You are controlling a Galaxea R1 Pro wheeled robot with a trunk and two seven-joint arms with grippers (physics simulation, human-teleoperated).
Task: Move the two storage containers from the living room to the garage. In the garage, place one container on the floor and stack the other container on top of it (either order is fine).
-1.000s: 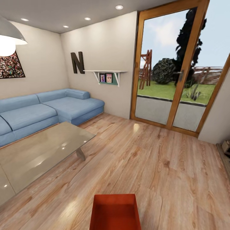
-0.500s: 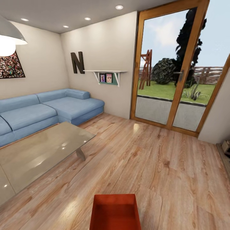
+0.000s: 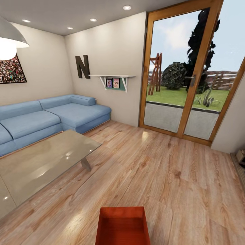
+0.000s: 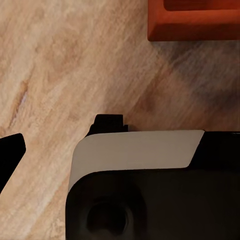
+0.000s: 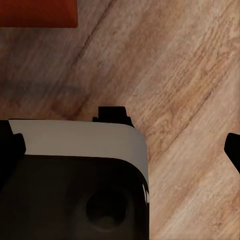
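While the red-orange open-topped plastic bin (image 3: 123, 225) sits on the wood-plank floor (image 3: 177, 177) well away from the blue sofa (image 3: 51, 117), it looks stiff and light; grab its thin walls. Both pincers are open.

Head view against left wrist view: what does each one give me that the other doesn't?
Head view alone: the blue sofa, low table, the "N" on the wall, and the glazed doors. Left wrist view alone: the robot's white-and-black base close over the planks. Both share the red-orange container sitting on the light wood floor.
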